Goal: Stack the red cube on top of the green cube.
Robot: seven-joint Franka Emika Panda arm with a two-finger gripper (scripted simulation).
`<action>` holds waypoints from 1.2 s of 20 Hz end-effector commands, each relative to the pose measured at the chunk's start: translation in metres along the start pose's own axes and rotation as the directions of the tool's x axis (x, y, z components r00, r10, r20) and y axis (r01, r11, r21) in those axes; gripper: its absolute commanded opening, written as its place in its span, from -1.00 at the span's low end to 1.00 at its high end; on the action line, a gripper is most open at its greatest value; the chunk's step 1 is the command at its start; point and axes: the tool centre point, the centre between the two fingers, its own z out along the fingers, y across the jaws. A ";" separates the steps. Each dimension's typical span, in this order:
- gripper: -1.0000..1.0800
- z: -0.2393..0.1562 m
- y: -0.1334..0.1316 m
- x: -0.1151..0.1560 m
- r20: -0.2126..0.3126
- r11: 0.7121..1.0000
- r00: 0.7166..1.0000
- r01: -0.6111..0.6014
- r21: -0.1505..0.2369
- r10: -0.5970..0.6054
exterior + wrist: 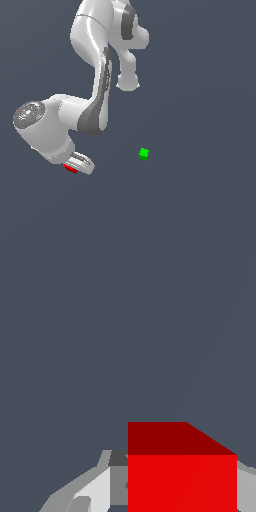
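Observation:
The red cube (70, 169) is at the exterior view's lower left and mostly hidden by the gripper (76, 167). In the wrist view the red cube (182, 476) fills the gap between the two fingers (102, 488), which press against both of its sides, so the gripper (182, 496) is shut on it. I cannot tell whether the cube rests on the floor or is lifted. The green cube (144, 153) sits alone on the floor, well off to the exterior view's right of the gripper. It does not show in the wrist view.
The white arm (95, 75) bends from the top of the exterior view down to the gripper. The floor (200, 210) is a plain dark grey-blue surface with nothing else on it in view.

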 end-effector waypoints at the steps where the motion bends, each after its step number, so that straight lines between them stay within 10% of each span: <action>1: -1.00 -0.001 0.000 0.000 0.001 1.000 1.000 0.000 0.000 0.000; 24: -1.00 0.018 -0.071 -0.064 0.001 1.000 1.000 0.001 0.000 -0.001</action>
